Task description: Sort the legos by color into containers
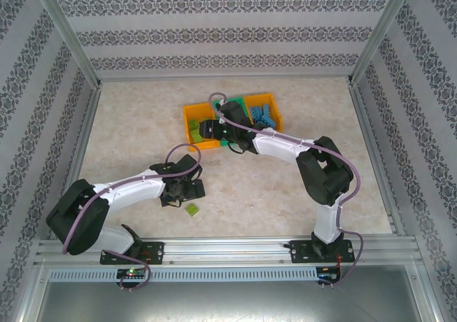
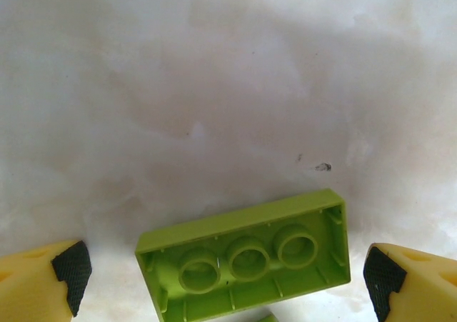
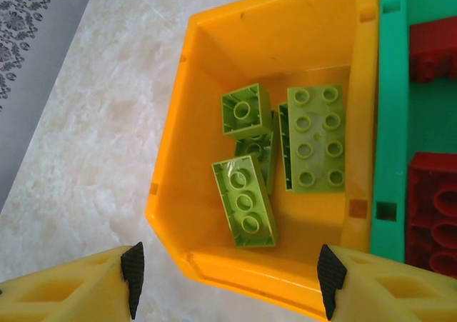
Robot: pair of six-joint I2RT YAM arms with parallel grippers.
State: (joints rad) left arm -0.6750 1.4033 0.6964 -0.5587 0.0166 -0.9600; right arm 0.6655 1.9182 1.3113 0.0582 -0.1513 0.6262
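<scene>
Lower left of the top view: my left gripper (image 1: 184,191) sits low over the worktop (image 1: 128,122), fingers spread wide, holding nothing. A lime green lego (image 2: 246,254) lies hollow side up between the pads, touching neither.

Centre: my right gripper (image 3: 230,273) hangs wide open and empty above the left orange bin (image 3: 171,186), which holds lime legos (image 3: 314,136).

Next right, the green bin (image 3: 391,122) holds red legos (image 3: 432,208). The far orange bin (image 1: 260,96) holds light blue legos (image 1: 261,115).
</scene>
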